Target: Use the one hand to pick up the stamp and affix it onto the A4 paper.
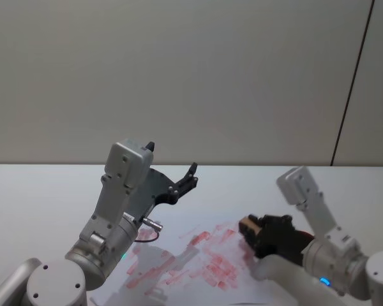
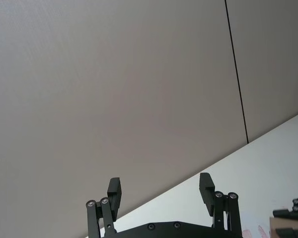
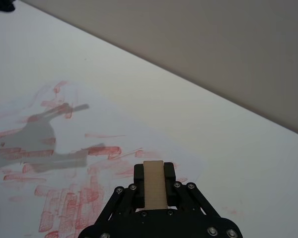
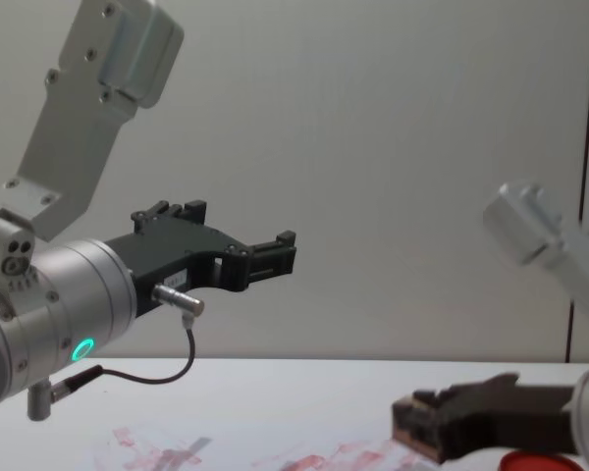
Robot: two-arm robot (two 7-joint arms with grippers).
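My right gripper [image 1: 249, 233] is shut on the stamp [image 1: 246, 224], a pale tan wooden block clamped between its black fingers [image 3: 140, 172]. In the right wrist view the stamp [image 3: 154, 186] points at the A4 paper [image 3: 64, 148], a white sheet covered in red ink smears. The stamp hangs a little above the paper's [image 1: 198, 255] right part. From the chest the stamp [image 4: 409, 419] shows low on the right, with the right gripper [image 4: 418, 428] shut on it. My left gripper [image 1: 190, 176] is raised above the paper's left side, open and empty, and points at the wall [image 2: 160, 191].
The white table [image 1: 38, 191] stretches around the sheet up to the grey wall. A red round object [image 4: 536, 461] lies low on the right in the chest view, beneath my right arm. My left arm's shadow falls across the paper.
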